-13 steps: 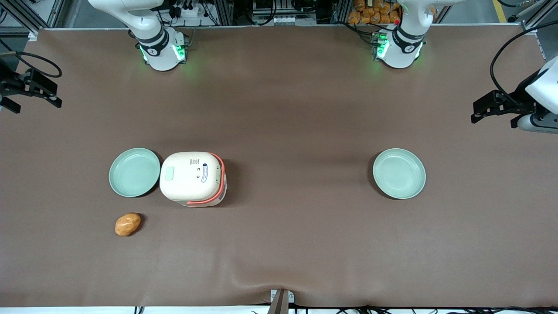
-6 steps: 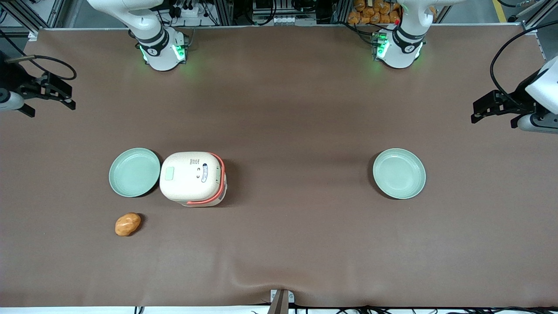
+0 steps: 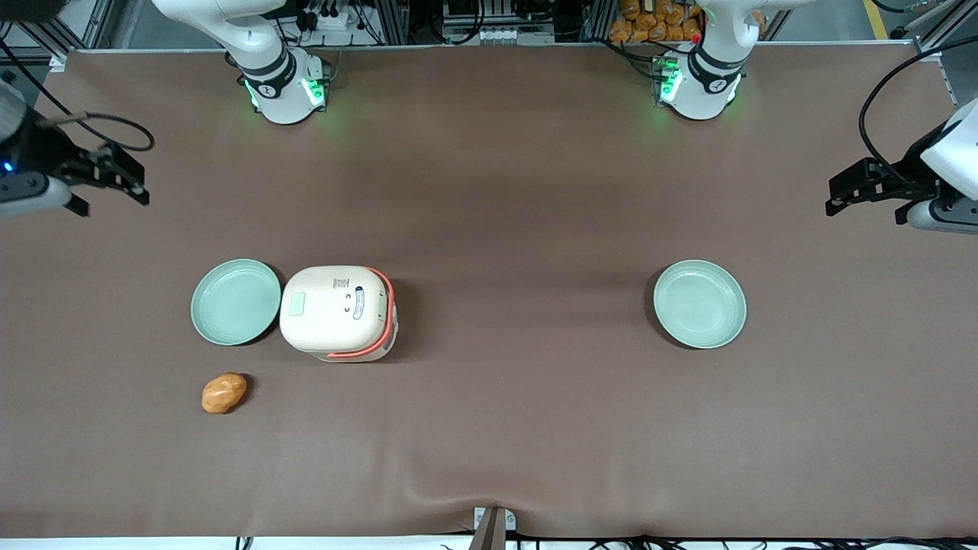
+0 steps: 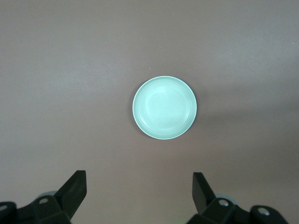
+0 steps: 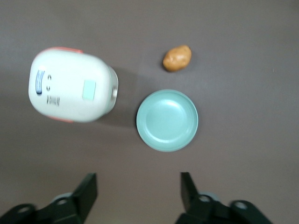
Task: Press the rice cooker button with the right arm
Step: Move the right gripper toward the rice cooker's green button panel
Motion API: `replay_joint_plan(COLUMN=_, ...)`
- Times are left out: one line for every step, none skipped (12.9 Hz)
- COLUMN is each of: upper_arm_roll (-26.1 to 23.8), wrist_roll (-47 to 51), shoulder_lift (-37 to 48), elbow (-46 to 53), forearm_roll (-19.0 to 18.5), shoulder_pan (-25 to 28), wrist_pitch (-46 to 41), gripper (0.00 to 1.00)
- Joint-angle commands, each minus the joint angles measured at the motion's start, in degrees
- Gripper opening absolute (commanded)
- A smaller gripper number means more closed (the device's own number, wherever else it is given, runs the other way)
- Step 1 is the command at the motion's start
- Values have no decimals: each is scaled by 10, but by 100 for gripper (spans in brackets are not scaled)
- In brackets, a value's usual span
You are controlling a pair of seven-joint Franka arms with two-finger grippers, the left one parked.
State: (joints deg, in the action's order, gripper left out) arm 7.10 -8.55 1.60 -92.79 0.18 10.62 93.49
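The cream-white rice cooker (image 3: 337, 312) with a coral-orange handle band stands on the brown table, lid closed. Its pale mint-green button (image 3: 295, 304) is on the lid, on the side beside a green plate. Both show in the right wrist view: the cooker (image 5: 70, 86) and the button (image 5: 88, 89). My right gripper (image 3: 114, 185) hangs high above the table at the working arm's end, farther from the front camera than the cooker and well apart from it. Its fingers are wide open and empty, and it shows in the right wrist view (image 5: 139, 184).
A mint-green plate (image 3: 235, 302) lies beside the cooker, with a clear gap between them, also in the right wrist view (image 5: 167, 120). An orange-brown potato (image 3: 224, 393) lies nearer the front camera. A second green plate (image 3: 699, 303) lies toward the parked arm's end.
My right gripper has moved in from the table's end toward the cooker and slightly nearer the front camera. The cooker, plates and potato have not moved.
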Motion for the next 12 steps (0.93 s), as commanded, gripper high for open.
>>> replay_joint_plan(upper_arm_roll=2, wrist_roll=20, shoulder_lift=-21, elbow=10, forearm_roll=-5, shoulder_pan=35, wrist_pitch=24, gripper=31)
replay_joint_plan(upper_arm_roll=2, wrist_roll=21, shoulder_lift=-28, elbow=10, forearm_roll=3, shoulder_pan=38, wrist_pitch=25, gripper=20)
replay_joint_plan(upper_arm_roll=2, wrist_roll=21, shoulder_lift=-35, elbow=10, forearm_roll=3, shoulder_pan=49, wrist_pitch=26, gripper=9)
replay_joint_plan(upper_arm_roll=2, wrist_roll=21, shoulder_lift=-45, elbow=10, forearm_roll=3, shoulder_pan=58, wrist_pitch=26, gripper=0)
replay_joint_plan(upper_arm_roll=1, wrist_roll=33, shoulder_lift=-51, elbow=9, forearm_roll=4, shoulder_pan=59, wrist_pitch=26, gripper=0)
replay_joint_plan(upper_arm_roll=1, wrist_roll=61, shoulder_lift=-59, elbow=5, forearm_roll=5, shoulder_pan=64, wrist_pitch=24, gripper=0)
replay_joint_plan(upper_arm_roll=1, wrist_roll=96, shoulder_lift=-67, elbow=2, forearm_roll=5, shoulder_pan=75, wrist_pitch=22, gripper=0)
replay_joint_plan(upper_arm_roll=1, wrist_roll=124, shoulder_lift=-69, elbow=-3, forearm_roll=5, shoulder_pan=80, wrist_pitch=21, gripper=0)
replay_joint_plan(upper_arm_roll=1, wrist_roll=140, shoulder_lift=-70, elbow=-15, forearm_roll=5, shoulder_pan=86, wrist_pitch=24, gripper=0)
replay_joint_plan(upper_arm_roll=1, wrist_roll=144, shoulder_lift=-70, elbow=-23, forearm_roll=6, shoulder_pan=91, wrist_pitch=28, gripper=0)
replay_joint_plan(upper_arm_roll=1, wrist_roll=162, shoulder_lift=-71, elbow=-30, forearm_roll=6, shoulder_pan=92, wrist_pitch=36, gripper=0)
replay_joint_plan(upper_arm_roll=1, wrist_roll=187, shoulder_lift=-74, elbow=-41, forearm_roll=6, shoulder_pan=97, wrist_pitch=48, gripper=0)
